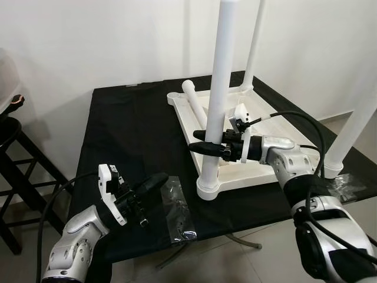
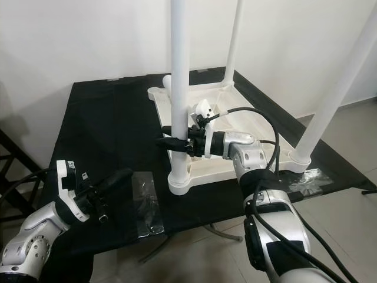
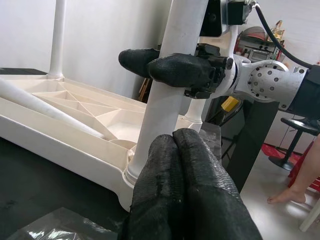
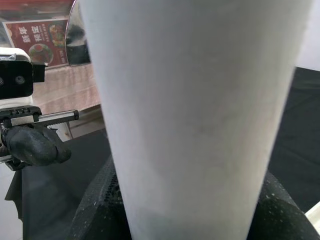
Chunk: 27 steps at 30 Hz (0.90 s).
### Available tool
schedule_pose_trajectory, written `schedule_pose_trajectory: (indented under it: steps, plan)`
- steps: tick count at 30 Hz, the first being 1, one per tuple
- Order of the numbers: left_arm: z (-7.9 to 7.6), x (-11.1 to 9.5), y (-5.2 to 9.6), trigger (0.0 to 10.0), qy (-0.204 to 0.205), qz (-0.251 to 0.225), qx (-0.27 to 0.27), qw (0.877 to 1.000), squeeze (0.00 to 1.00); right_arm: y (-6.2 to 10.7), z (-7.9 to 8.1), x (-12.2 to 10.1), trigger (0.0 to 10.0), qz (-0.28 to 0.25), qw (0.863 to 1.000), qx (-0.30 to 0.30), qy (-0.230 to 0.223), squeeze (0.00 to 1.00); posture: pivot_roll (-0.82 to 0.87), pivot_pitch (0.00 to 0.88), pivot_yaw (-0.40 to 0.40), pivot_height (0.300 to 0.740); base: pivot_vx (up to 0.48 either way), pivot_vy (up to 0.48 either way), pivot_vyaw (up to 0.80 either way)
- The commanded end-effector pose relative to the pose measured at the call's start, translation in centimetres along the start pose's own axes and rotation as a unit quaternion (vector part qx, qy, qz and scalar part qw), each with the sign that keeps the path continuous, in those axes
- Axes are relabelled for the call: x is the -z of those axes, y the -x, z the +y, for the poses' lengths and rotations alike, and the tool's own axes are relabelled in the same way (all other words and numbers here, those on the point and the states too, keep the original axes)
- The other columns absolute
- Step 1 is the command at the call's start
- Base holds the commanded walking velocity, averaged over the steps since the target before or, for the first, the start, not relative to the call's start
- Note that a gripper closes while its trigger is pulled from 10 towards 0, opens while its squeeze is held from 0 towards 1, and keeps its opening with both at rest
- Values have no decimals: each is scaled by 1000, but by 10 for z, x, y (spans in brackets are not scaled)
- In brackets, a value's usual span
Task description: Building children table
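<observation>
Left eye view: white children's tabletop (image 1: 259, 171) lies upside down on the black-covered table (image 1: 129, 135), underside ribs facing up. Three legs stand upright in corner sockets; a fourth, loose leg (image 1: 194, 101) lies flat across the underside, slanting from the far corner toward the middle.

Right gripper (image 1: 213, 143) is clenched around the near-left leg (image 1: 218, 94), low on the shaft, above the socket collar (image 1: 207, 187). Fingers run horizontally, one on each side of the tube, crosswise to the leg's vertical long axis. Right wrist view confirms: the leg's white shaft sits right between the pads, touching both.

Left gripper (image 1: 144, 187) hovers over the table's near edge, fingers pressed together and empty, pointing toward the base of the same leg. It is near the socket but apart from it. A crumpled clear plastic bag (image 1: 177, 209) lies just beside it on the cloth.

Judgement: step in hand is seating or twisting this leg into its socket. The right arm already holds it, so any turn must go about the vertical axis. The fourth corner looks unfilled; the loose leg lies beyond the held one, closer to the right arm.
</observation>
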<state>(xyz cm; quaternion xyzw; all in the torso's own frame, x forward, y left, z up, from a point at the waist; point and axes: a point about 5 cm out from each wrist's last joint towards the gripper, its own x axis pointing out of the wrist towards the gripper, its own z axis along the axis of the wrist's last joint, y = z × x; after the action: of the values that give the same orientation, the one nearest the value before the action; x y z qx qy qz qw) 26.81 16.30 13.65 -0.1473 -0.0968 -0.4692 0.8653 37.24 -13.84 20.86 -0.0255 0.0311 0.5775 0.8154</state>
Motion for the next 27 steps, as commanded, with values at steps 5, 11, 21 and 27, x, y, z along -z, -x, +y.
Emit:
schedule_pose_trajectory:
  steps: [5,11,21,27]
  plan:
    - [-1,-2,0,10000,-5,-2,-1,1000,0,10,1,22,0,34,996,87,4,0,-31,0,1,740,0,0,0]
    - [0,-5,4,10000,-5,-1,0,1000,0,-6,22,54,0,-12,938,337,-80,0,-47,0,11,740,0,0,0]
    - [1,-5,4,10000,-4,5,4,1000,0,-26,43,79,0,11,918,385,-98,0,-45,0,32,740,0,0,0]
    - [1,-5,5,10000,-1,3,4,1000,0,-28,47,72,10000,16,919,379,-103,0,-46,0,30,740,0,0,0]
